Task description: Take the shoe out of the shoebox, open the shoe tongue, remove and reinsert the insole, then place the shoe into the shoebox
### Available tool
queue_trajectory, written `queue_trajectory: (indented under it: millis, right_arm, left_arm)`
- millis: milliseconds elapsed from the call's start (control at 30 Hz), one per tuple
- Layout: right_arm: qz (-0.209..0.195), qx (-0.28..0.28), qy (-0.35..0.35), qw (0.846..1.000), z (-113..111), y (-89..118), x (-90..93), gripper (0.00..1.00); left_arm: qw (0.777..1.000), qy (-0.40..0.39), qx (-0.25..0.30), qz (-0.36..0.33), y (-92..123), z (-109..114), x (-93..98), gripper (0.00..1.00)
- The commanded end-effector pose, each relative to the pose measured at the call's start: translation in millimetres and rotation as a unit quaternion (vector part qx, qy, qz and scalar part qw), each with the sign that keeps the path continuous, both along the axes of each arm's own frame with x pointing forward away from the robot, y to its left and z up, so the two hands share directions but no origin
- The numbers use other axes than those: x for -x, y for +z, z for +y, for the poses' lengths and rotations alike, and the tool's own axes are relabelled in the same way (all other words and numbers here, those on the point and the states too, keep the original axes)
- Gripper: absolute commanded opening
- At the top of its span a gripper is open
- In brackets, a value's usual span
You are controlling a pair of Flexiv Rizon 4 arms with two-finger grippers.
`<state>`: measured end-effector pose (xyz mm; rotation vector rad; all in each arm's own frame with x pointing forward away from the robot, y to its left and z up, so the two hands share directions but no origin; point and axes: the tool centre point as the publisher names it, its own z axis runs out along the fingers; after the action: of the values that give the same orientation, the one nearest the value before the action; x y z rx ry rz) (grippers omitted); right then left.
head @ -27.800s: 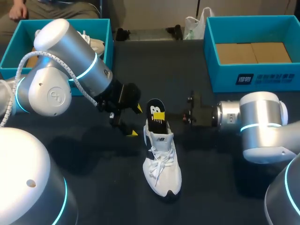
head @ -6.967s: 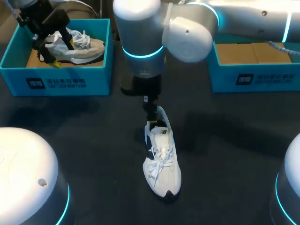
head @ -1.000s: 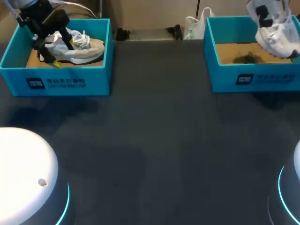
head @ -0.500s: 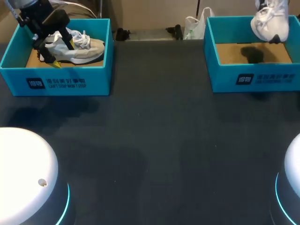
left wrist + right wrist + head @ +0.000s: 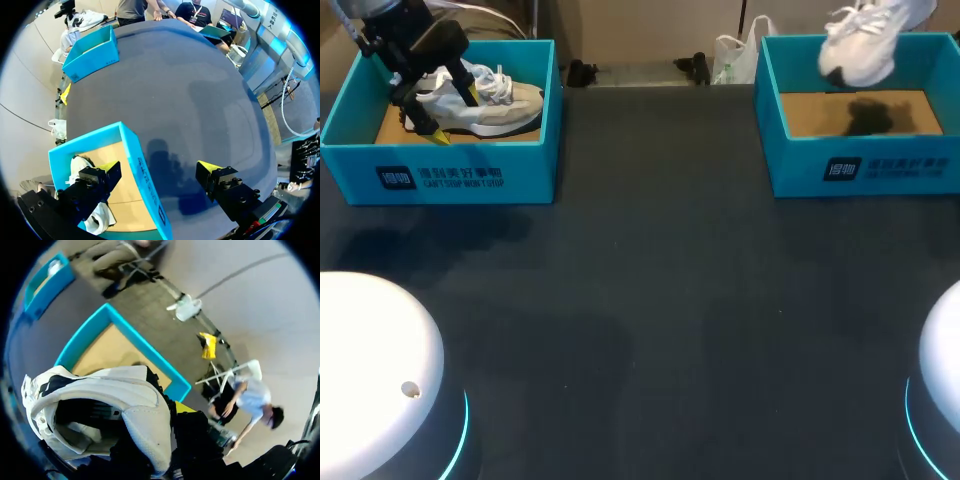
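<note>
Holding shoe (image 5: 860, 50) clamped in right gripper (image 5: 167, 417) over box (image 5: 860, 165), risking tilted toe snagging its wall, with left gripper (image 5: 157, 167) wide open, empty.

A white shoe (image 5: 860, 45), tilted toe-down, aloft over the open teal shoebox (image 5: 860, 170)

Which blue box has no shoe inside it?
The right shoebox: only its bare cardboard floor shows, with the white shoe hanging above it. The left shoebox has a second shoe lying inside.
</note>
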<state>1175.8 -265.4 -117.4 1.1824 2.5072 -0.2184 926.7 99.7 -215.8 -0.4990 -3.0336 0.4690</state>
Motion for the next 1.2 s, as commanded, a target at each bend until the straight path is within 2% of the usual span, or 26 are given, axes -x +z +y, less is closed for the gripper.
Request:
queue_trajectory:
  millis: [33, 67, 100, 167, 200, 367, 533, 700, 867, 1200]
  right_arm:
    - [-0.007, -0.003, -0.059, 0.998, 3.4, 3.5, -0.2, 0.0]
    - [-0.007, -0.003, -0.059, 0.998, 3.4, 3.5, -0.2, 0.0]
    - [-0.008, 0.001, -0.087, 0.996, 0.2, 2.0, -0.7, 0.0]
    - [-0.016, -0.023, -0.119, 0.992, -7.1, -1.0, 2.9, 0.0]
    - [-0.018, -0.023, -0.152, 0.988, -13.9, -4.6, 6.9, 0.0]
    - [-0.033, -0.036, -0.225, 0.973, -34.9, -13.9, 21.1, 0.0]
    - [-0.049, -0.023, -0.282, 0.958, -44.9, -17.8, 32.3, 0.0]
    - [-0.062, -0.019, -0.317, 0.946, -50.2, -28.1, 37.7, 0.0]
    - [-0.038, -0.005, -0.359, 0.932, -61.4, -50.9, 39.2, 0.0]
    - [-0.038, -0.005, -0.359, 0.932, -61.4, -50.9, 39.2, 0.0]
  left_arm:
    - [1.0, 0.0, -0.001, 0.0, 0.4, 0.1, 0.6, 1.0]
    - [1.0, 0.0, -0.001, 0.0, 0.4, 0.1, 0.6, 1.0]
    - [1.0, 0.0, -0.001, 0.0, 0.4, 0.1, 0.6, 1.0]
    - [1.0, 0.0, -0.001, 0.0, 0.4, 0.1, 0.6, 1.0]
    - [1.0, 0.0, -0.001, 0.0, 0.4, 0.1, 0.6, 1.0]
    - [1.0, 0.0, -0.001, 0.0, 0.4, 0.1, 0.6, 1.0]
    - [1.0, 0.0, -0.001, 0.0, 0.4, 0.1, 0.6, 1.0]
    - [1.0, 0.0, -0.001, 0.0, 0.4, 0.1, 0.6, 1.0]
    - [1.0, 0.0, -0.001, 0.0, 0.4, 0.1, 0.6, 1.0]
    - [1.0, 0.0, -0.001, 0.0, 0.4, 0.1, 0.6, 1.0]
